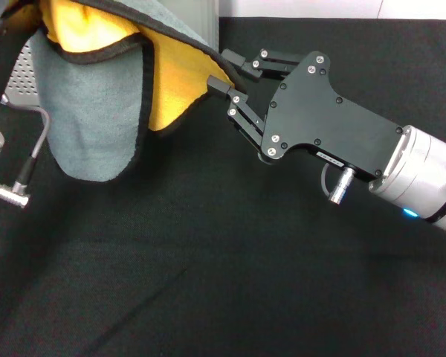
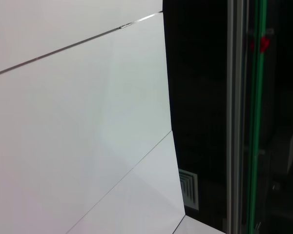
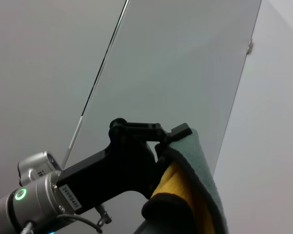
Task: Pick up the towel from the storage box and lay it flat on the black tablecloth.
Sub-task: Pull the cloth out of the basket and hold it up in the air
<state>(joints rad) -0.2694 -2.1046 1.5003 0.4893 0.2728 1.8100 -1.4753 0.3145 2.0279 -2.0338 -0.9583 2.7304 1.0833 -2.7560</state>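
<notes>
A yellow and grey-blue towel (image 1: 97,104) hangs in the air above the black tablecloth (image 1: 223,282). The left gripper (image 3: 173,139) pinches its upper edge, with folds drooping below. The right gripper (image 1: 227,74) reaches in from the right, its fingers (image 1: 241,111) spread apart at the towel's yellow corner. The storage box (image 1: 21,82) peeks out behind the towel.
</notes>
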